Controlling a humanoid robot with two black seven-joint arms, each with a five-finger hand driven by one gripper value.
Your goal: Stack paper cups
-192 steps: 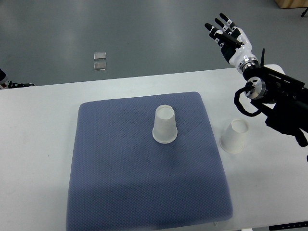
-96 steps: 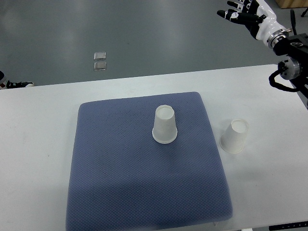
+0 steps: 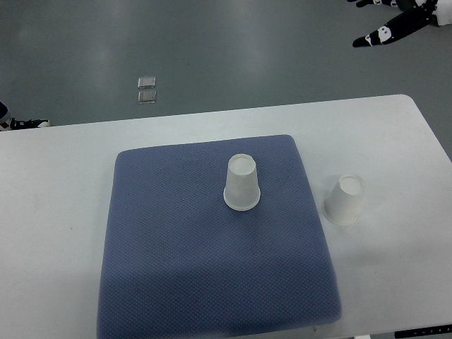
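One white paper cup [image 3: 242,183] stands upside down near the middle of the blue-grey mat [image 3: 176,254]. A second white paper cup [image 3: 345,200] stands upside down on the white table [image 3: 56,212], just off the mat's right edge. My right hand [image 3: 387,28] shows only partly at the top right corner, high and far beyond the table, with its fingers extended and holding nothing. A small black, white and red part of my left arm [image 3: 14,123] shows at the left edge by the table's far side.
Beyond the table lies grey floor with two small clear squares [image 3: 147,90] on it. The table's far right corner [image 3: 417,106] is rounded. The mat covers most of the table's middle.
My right arm has swung up and away to the right, from over the table's far right corner to the top right corner of the picture. Both cups stay put.
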